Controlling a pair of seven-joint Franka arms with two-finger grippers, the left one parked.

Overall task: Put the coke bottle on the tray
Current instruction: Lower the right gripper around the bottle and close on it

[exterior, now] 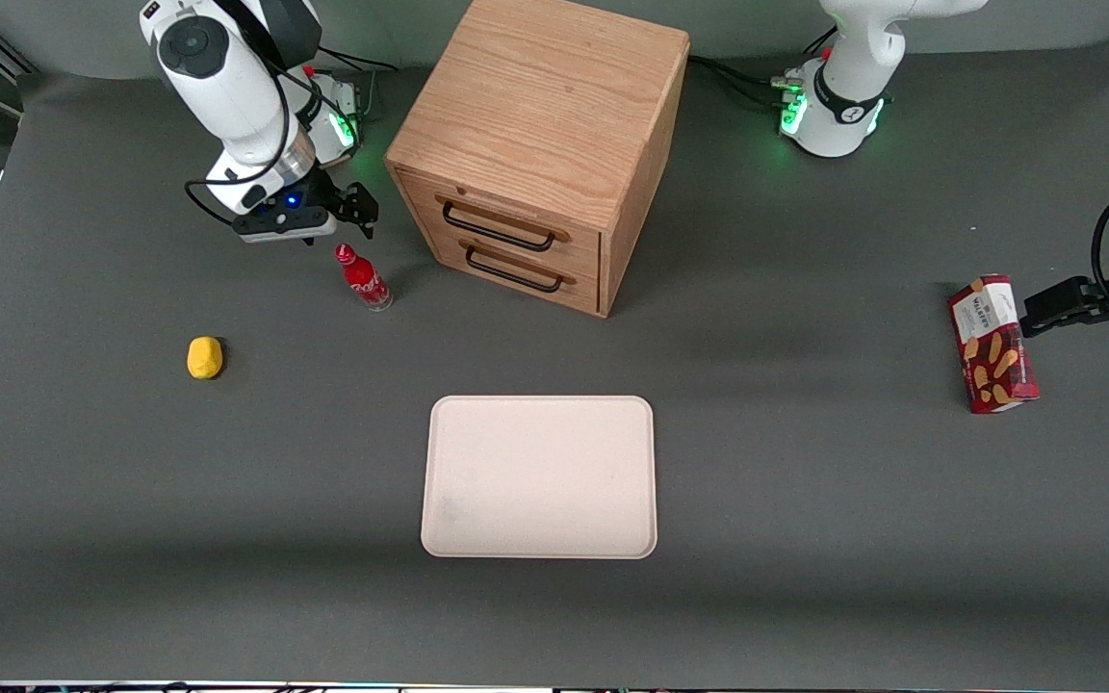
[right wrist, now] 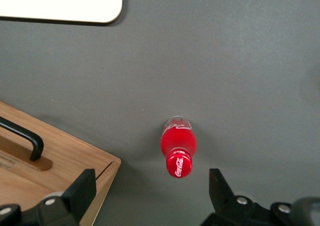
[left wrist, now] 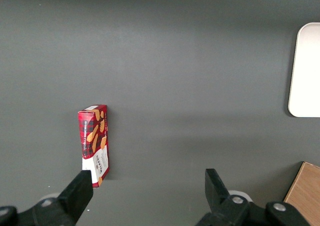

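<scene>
The coke bottle stands upright on the grey table, beside the wooden drawer cabinet and toward the working arm's end. Its red cap and label also show in the right wrist view. The pale cream-pink tray lies flat, nearer the front camera than the cabinet; one corner shows in the right wrist view. My right gripper hovers above the bottle, slightly farther from the front camera. It is open and empty, with the bottle's cap between the lines of its fingers and apart from both.
A yellow lump lies toward the working arm's end, nearer the camera than the bottle. A red snack box lies toward the parked arm's end. The cabinet's corner is close beside one finger.
</scene>
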